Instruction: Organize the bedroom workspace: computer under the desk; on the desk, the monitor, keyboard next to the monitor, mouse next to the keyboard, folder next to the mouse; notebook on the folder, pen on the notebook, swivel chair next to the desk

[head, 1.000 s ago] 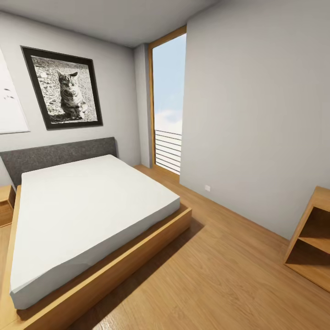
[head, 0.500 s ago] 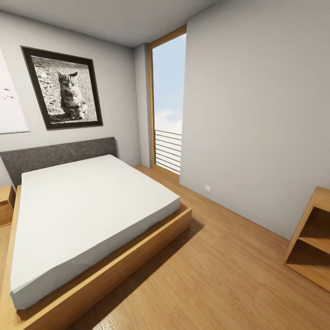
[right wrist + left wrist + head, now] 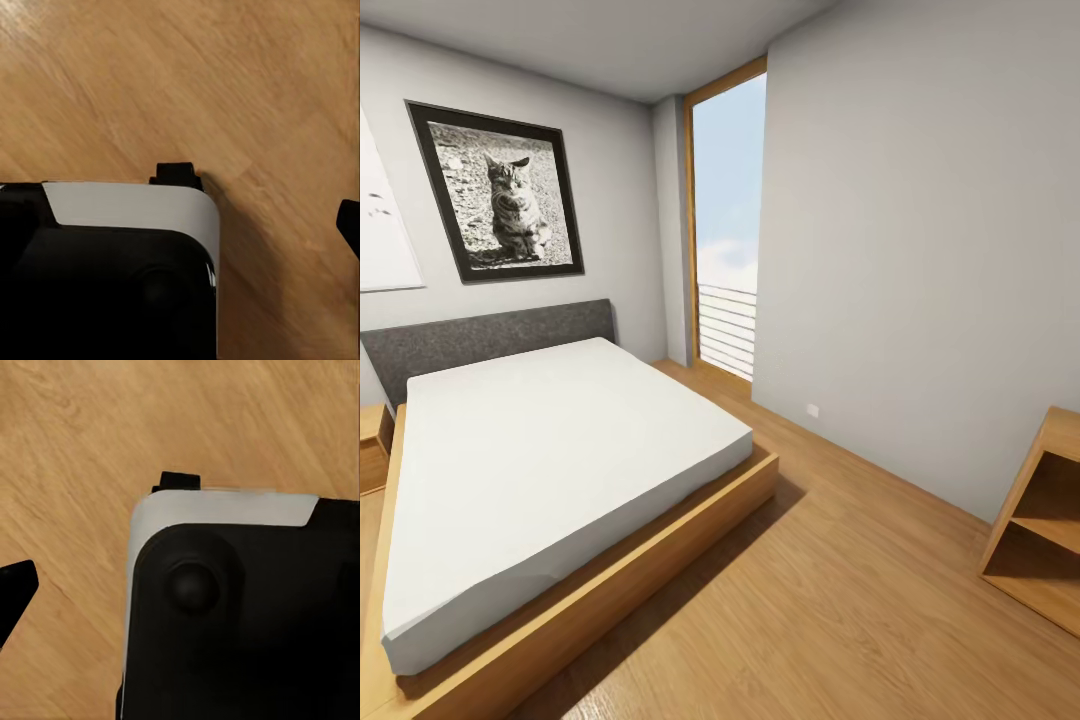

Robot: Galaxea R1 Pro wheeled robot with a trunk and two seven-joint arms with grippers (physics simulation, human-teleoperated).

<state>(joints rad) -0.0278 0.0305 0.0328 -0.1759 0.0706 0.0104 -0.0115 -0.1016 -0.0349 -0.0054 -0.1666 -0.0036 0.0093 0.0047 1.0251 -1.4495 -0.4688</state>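
Facing a corner of the grey-walled bedroom [image 3: 920, 250], the robot looks over a low bed with a smooth white mattress and light wooden frame [image 3: 560, 470], a dark grey upholstered headboard [image 3: 490, 340], a black-framed cat photograph [image 3: 498, 192] and a tall window with a horizontal-bar railing [image 3: 727, 250]. An open wooden shelf unit with slanted sides [image 3: 1040, 520] stands at the right edge, on the pale plank floor [image 3: 840, 600]. The desk, chair and other workspace things lie outside this outlook, so their whereabouts cannot be told. Both wrist cameras point down at wood-grain flooring past the robot's glossy black, white-trimmed base [image 3: 240, 615]. A dark tip shows at each wrist picture's edge, yet whether either arm's jaws are open or closed cannot be told. The likely risks: turning the base blind could clip the bed frame or shelf unit, since both sit close by.
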